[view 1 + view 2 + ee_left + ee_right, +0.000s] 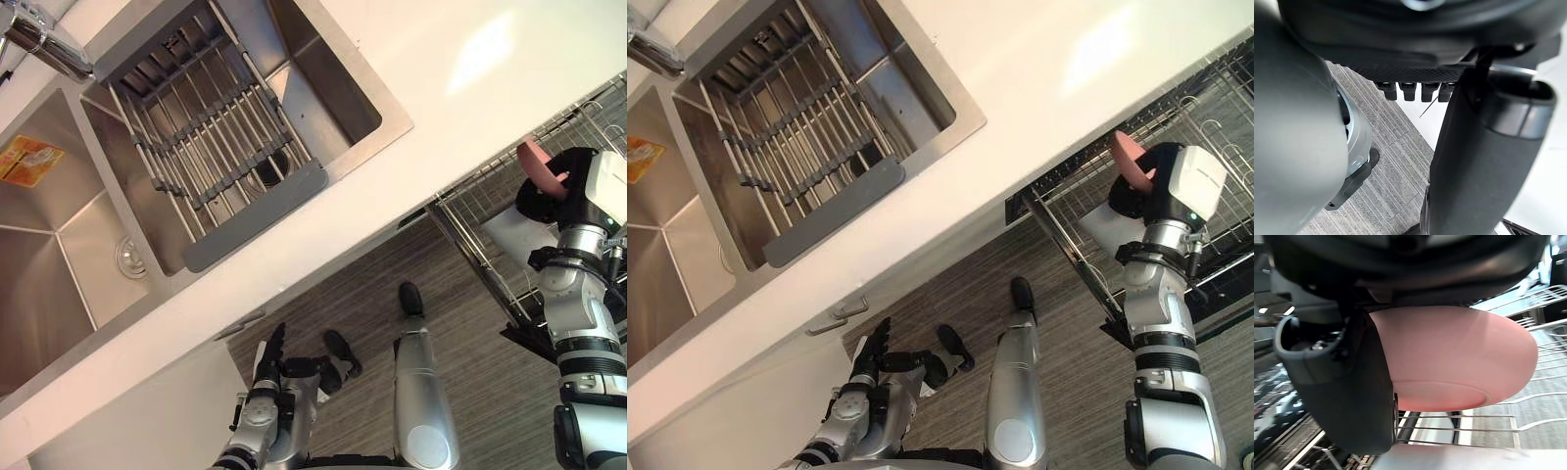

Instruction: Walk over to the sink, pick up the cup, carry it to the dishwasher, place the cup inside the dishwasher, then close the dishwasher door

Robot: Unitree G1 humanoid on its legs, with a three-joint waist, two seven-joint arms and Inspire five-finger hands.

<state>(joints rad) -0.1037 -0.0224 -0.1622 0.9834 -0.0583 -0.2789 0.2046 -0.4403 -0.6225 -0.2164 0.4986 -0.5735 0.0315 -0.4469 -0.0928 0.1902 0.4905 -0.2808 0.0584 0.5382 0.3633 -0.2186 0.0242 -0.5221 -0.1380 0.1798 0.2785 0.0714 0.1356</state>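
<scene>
A pink cup (pixel 1459 357) is held in my right hand (pixel 1156 186), whose fingers and thumb curl round it. The cup (pixel 1129 157) hangs over the pulled-out wire rack (pixel 1087 196) of the open dishwasher at the right. In the left eye view the cup (pixel 539 164) shows as a pink patch at the dark right hand (pixel 560 186). My left hand (pixel 269 357) hangs low beside the white cabinet front, fingers straight and holding nothing. The left hand's fingers (pixel 1413 90) show short and straight in the left wrist view.
A steel double sink (pixel 59 245) sits at the left, with a grey drying rack (pixel 206 137) across one basin and a tap (pixel 44 39) behind. A white countertop (pixel 470 88) runs between sink and dishwasher. Striped grey floor (pixel 470 333) lies below.
</scene>
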